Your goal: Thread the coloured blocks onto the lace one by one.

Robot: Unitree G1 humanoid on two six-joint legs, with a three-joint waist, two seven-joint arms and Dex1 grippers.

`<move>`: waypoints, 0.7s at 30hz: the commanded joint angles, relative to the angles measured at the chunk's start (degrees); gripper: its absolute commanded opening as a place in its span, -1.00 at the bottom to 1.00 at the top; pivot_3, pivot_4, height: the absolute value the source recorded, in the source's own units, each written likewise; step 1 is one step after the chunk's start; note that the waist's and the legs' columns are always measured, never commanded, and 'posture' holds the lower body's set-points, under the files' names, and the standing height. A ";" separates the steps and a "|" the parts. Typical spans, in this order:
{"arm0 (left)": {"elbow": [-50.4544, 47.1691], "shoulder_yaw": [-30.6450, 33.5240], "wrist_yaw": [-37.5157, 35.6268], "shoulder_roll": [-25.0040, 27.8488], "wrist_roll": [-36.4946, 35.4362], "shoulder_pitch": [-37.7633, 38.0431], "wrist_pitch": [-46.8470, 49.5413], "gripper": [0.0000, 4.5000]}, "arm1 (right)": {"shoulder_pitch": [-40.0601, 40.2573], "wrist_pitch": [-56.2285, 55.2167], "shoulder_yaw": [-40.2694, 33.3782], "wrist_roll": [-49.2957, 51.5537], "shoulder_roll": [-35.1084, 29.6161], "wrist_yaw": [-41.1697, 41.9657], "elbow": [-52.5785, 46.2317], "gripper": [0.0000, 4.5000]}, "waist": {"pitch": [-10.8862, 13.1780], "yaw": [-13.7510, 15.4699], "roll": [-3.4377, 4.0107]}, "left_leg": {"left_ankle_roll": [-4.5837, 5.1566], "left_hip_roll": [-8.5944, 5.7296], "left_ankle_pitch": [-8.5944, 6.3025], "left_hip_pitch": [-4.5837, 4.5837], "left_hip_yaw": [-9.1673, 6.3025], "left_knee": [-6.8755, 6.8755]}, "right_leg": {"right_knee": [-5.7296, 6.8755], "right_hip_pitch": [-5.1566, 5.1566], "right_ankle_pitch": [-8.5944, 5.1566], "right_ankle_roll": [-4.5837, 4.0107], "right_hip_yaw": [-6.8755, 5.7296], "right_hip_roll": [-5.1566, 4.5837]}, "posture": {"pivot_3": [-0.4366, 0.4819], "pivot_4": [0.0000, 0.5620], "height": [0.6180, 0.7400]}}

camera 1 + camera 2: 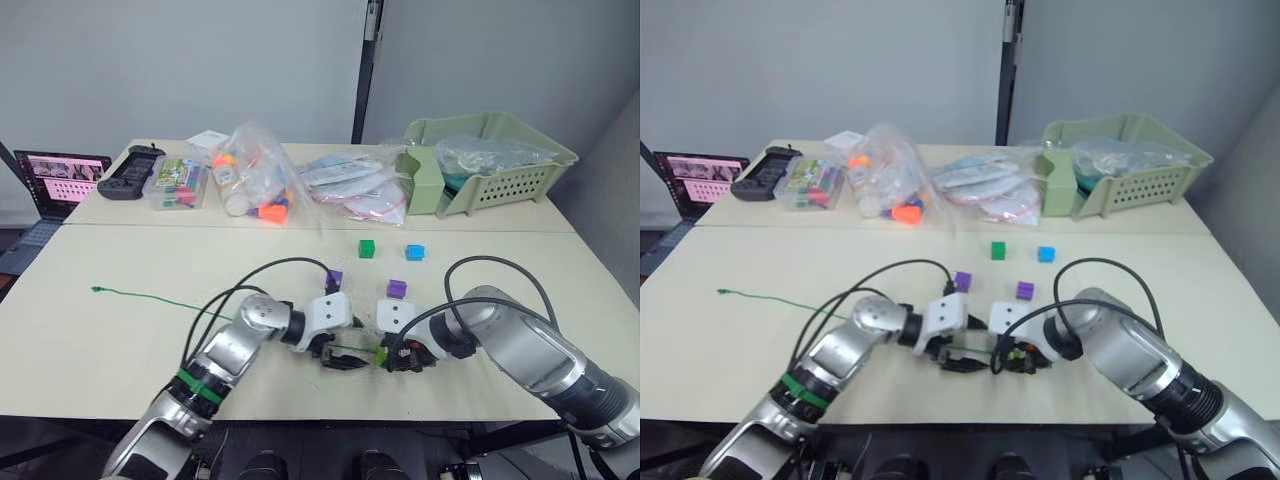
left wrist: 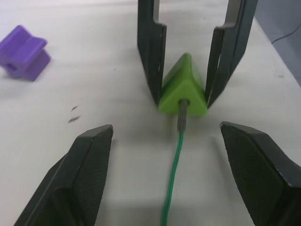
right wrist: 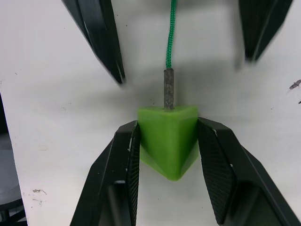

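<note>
My right gripper (image 3: 168, 125) is shut on a lime green wedge-shaped block (image 3: 168, 141) near the table's front edge. The green lace (image 3: 171, 33) has its stiff grey tip (image 3: 168, 89) stuck into the block's hole. Facing it, my left gripper (image 2: 165, 129) stands open, and the lace (image 2: 171, 174) lies loose between its fingers. The cord trails left across the table (image 1: 150, 299) to its knot (image 1: 96, 290). Two purple blocks (image 1: 335, 277) (image 1: 397, 289) sit just behind the grippers. Farther back are a dark green block (image 1: 366, 248) and a blue block (image 1: 415, 252).
Along the back of the table stand a pale green basket (image 1: 500, 160), clear bags of toys (image 1: 255, 175), a clear box (image 1: 175, 183) and a black device (image 1: 130, 172). A laptop (image 1: 60, 180) sits at the far left. Black cables loop over both wrists.
</note>
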 commanded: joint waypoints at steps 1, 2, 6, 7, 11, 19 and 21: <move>-2.66 0.19 -0.81 0.90 -0.61 1.36 -1.77 0.62 | 0.83 -0.03 0.30 0.74 0.11 -0.01 -0.08 -0.40 | 0.00 0.01 0.00 | 0.00 -0.01 0.00 0.00 0.00 0.00 | 0.00 0.00 0.00 0.00 0.00 0.00 | -0.05 -0.47 0.91; -2.75 0.18 -0.83 1.05 -0.51 1.54 -1.87 0.62 | 0.86 -0.01 0.27 0.76 0.10 -0.02 -0.11 -0.40 | 0.00 0.02 0.00 | 0.00 0.00 0.00 -0.01 0.00 0.01 | -0.01 0.01 0.00 0.00 0.00 -0.01 | -0.05 -0.47 0.91; -2.02 0.16 -0.73 0.87 -0.33 1.74 -2.49 0.62 | 0.89 0.32 0.14 0.91 0.00 0.02 -0.54 -0.40 | 0.00 0.06 0.00 | 0.00 0.00 0.00 0.00 0.01 0.03 | -0.01 0.03 0.00 0.00 -0.01 0.00 | -0.05 -0.47 0.91; -1.61 0.05 -0.50 0.70 -0.06 1.63 -2.69 0.62 | 0.87 0.39 0.11 0.93 -0.06 0.04 -0.64 -0.40 | 0.00 0.05 0.00 | 0.00 0.00 0.00 0.00 0.01 0.03 | -0.01 0.03 0.00 0.00 0.00 0.00 | -0.05 -0.47 0.91; -0.95 -0.21 -0.71 0.04 -0.10 1.17 -2.67 -0.04 | 0.84 0.56 0.02 0.99 -0.19 0.06 -0.87 -0.40 | 0.00 0.04 0.00 | 0.00 0.00 0.00 0.00 0.01 0.02 | -0.01 0.02 0.00 0.00 -0.01 0.00 | -0.05 -0.47 0.91; 0.38 -0.57 -1.30 -1.29 -0.29 0.36 -2.18 -1.00 | 0.78 0.79 -0.05 0.94 -0.22 -0.06 -0.95 -0.40 | 0.00 0.05 0.00 | 0.00 -0.01 0.00 0.00 0.01 0.02 | -0.01 0.02 0.00 0.00 0.00 0.00 | -0.05 -0.47 0.91; 1.31 -0.75 -1.06 -2.22 -0.09 -0.13 -2.80 -1.00 | 0.74 0.83 -0.02 0.93 -0.17 -0.10 -0.96 -0.40 | 0.00 0.07 0.00 | 0.00 -0.01 0.00 -0.01 0.01 0.02 | -0.01 0.02 0.00 0.00 -0.01 0.00 | -0.05 -0.47 0.91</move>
